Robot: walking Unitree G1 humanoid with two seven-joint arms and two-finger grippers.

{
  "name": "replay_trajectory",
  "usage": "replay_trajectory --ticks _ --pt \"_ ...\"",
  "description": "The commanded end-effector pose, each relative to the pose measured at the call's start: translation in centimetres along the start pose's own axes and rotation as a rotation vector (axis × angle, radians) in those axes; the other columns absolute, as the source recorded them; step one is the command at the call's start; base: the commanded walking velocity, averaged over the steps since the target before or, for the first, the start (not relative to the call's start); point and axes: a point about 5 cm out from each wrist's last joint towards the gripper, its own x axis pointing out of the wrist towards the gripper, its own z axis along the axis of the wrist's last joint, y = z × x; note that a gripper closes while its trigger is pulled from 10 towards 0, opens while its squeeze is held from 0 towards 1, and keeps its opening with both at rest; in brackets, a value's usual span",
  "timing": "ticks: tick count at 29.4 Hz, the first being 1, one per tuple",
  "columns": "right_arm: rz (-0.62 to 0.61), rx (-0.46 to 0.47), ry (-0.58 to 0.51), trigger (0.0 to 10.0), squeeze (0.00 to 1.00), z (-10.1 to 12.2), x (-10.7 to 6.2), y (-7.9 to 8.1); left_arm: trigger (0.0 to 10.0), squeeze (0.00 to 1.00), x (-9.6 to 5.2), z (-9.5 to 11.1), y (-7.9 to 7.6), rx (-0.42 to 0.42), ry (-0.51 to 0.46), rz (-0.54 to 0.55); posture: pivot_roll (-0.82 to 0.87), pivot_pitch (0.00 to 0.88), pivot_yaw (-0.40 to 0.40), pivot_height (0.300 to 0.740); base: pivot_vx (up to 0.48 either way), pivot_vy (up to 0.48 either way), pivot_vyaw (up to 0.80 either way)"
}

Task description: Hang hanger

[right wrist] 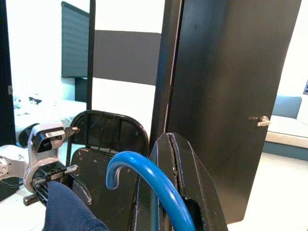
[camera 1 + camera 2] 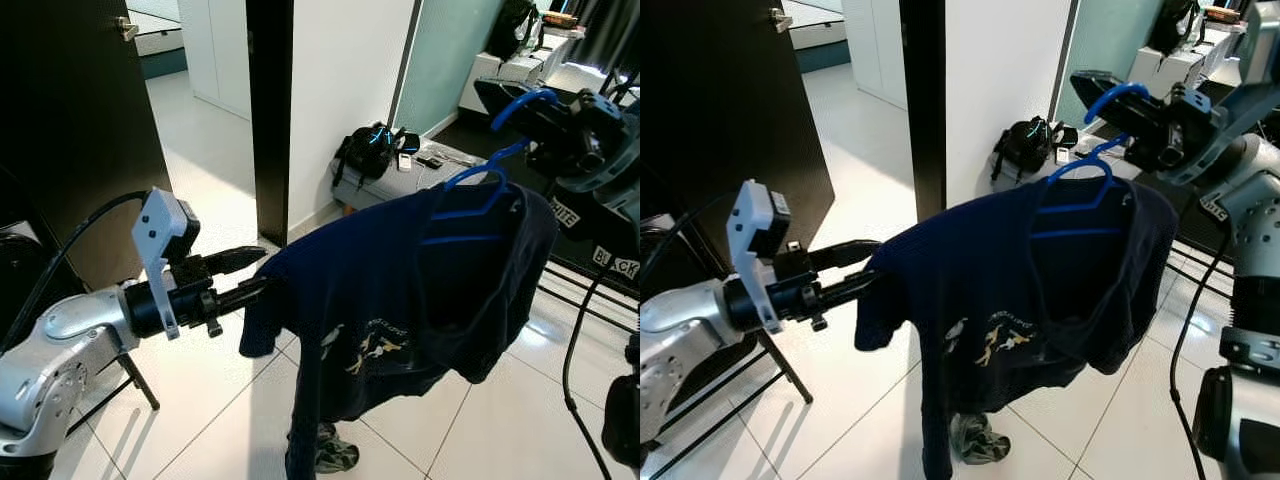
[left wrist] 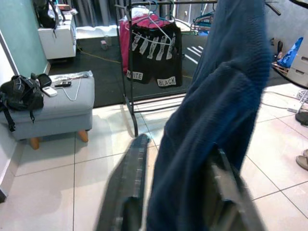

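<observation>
Right gripper (image 2: pixel 1140 130) fingers clamping blue hanger (image 2: pixel 1080 190), left gripper (image 2: pixel 262 275) fingers open around shirt (image 2: pixel 400 290) sleeve

White glossy tile floor (image 2: pixel 210 400), bright reflections. Dark door (image 2: pixel 70 130) far left with metal lever handle (image 2: pixel 126 28); black pillar (image 2: pixel 268 110) beside a white wall (image 2: pixel 345 90), teal wall (image 2: pixel 450 50) further right. Grey ottoman (image 3: pixel 53 110) on wooden legs, black bag (image 3: pixel 21 94) on top. Black clothes rack (image 3: pixel 130 72) far right with pink and black garments. Black folding chair (image 1: pixel 108 139) near the door.
</observation>
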Motion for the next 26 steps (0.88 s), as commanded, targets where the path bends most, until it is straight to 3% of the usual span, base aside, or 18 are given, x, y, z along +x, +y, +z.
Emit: replay_trajectory --ticks 1,16,20,23,26 --pt "0.002 -0.023 -0.04 0.0 0.0 0.8 0.2 -0.1 0.0 0.0 -0.1 0.2 0.0 0.005 -0.001 -0.004 0.03 0.0 -0.05 0.74 0.0 0.0 0.0" --pt "-0.069 -0.011 -0.034 0.0 0.0 -0.2 0.3 -0.7 0.0 0.0 -0.6 0.4 0.6 0.016 -0.011 0.042 0.03 0.0 -0.052 0.74 0.0 0.0 0.0" --pt "-0.157 0.01 0.041 0.0 0.0 -2.5 0.0 -1.2 0.0 0.0 -1.9 1.0 2.6 0.076 0.006 0.168 0.03 0.0 -0.054 0.74 0.0 0.0 0.0" --pt "-0.161 0.074 0.071 0.0 0.0 -5.4 0.9 -0.4 0.0 0.0 -4.1 1.9 5.4 0.142 0.024 0.345 0.02 0.0 -0.054 0.74 0.0 0.0 0.0" --pt "-0.144 0.112 0.067 0.0 0.0 -7.3 2.0 0.1 0.0 0.0 -5.5 2.4 6.7 0.169 0.036 0.438 0.03 0.0 -0.055 0.74 0.0 0.0 0.0"
